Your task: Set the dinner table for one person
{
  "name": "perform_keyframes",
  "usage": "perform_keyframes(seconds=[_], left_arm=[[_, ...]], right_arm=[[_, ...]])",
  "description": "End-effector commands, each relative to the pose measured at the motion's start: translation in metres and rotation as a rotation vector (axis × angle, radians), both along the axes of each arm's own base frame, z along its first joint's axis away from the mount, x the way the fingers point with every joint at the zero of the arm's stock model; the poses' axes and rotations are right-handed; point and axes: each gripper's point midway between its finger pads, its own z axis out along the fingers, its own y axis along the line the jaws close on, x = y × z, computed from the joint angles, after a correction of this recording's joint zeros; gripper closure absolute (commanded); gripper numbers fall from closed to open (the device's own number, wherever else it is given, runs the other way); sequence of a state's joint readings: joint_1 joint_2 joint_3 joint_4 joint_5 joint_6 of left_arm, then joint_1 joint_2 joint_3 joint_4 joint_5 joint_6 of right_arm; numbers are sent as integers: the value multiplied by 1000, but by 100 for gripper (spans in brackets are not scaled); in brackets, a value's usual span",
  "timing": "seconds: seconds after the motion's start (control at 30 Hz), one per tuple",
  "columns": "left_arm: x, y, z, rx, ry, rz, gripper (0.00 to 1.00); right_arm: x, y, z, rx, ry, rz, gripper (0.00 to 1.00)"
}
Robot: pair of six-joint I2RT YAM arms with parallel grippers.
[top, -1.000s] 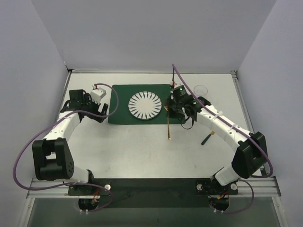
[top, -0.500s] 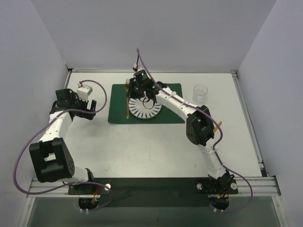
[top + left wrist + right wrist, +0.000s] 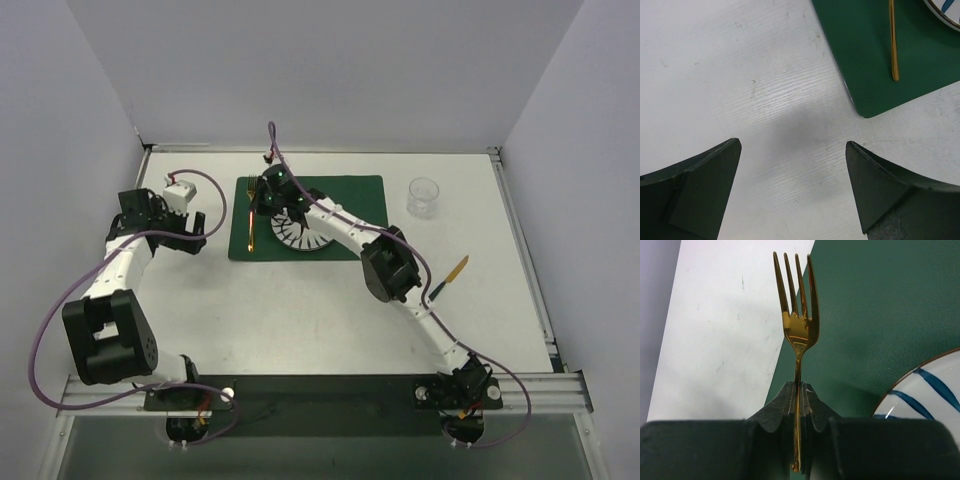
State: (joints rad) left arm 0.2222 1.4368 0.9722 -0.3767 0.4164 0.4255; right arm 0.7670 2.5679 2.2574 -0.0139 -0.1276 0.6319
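Observation:
My right gripper (image 3: 257, 199) is shut on a gold fork (image 3: 250, 213) and holds it over the left strip of the dark green placemat (image 3: 360, 190), left of the white plate with blue stripes (image 3: 312, 236). In the right wrist view the fork (image 3: 796, 315) stands between the closed fingers (image 3: 775, 410), tines pointing away, with the plate's rim (image 3: 925, 390) at right. My left gripper (image 3: 196, 232) is open and empty over the white dinner table (image 3: 300, 310), left of the placemat; its view shows the placemat's corner (image 3: 875, 75) and the fork's handle end (image 3: 893, 45).
A clear glass cup (image 3: 423, 197) stands at the back right of the table. A knife with a gold blade and dark handle (image 3: 449, 276) lies on the table at the right. The right arm stretches diagonally across the table's middle.
My right gripper has carried the fork from the placemat's right edge across the plate to its left strip. My left arm drew back to the left earlier and has since stayed still.

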Motion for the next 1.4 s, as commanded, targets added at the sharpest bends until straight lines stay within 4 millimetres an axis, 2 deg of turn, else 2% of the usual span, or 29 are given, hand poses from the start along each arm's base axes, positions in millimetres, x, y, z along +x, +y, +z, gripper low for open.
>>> perform_keyframes(seconds=[0.0,0.07,0.2,0.3,0.7,1.0,1.1,1.23,1.3,1.37], left_arm=[[5,-7,4,-27,-25,-23,3],[6,-8,3,-28,-20,-24,3],[5,-9,0,-29,-14,-27,3],[6,-9,1,-29,-15,-27,3],[7,-9,-3,-29,-7,-33,3],[7,-11,0,-34,-6,-38,3],[7,-12,0,-30,-5,-45,3],[10,-18,5,-21,-18,-65,3],[16,-31,16,-21,-44,-96,5],[22,-44,31,-35,-76,-123,5]], right_arm=[[19,16,31,74,-98,-33,100],[22,16,21,65,-92,-44,100],[22,21,16,67,-97,-42,100],[25,16,7,53,-85,-72,100],[27,16,-9,73,-52,-111,96],[27,13,-18,79,-24,-125,79],[25,10,-16,78,-16,-128,79],[19,6,16,98,-46,-108,77],[13,5,32,110,-54,-81,74],[7,-9,57,116,-67,-73,73]])
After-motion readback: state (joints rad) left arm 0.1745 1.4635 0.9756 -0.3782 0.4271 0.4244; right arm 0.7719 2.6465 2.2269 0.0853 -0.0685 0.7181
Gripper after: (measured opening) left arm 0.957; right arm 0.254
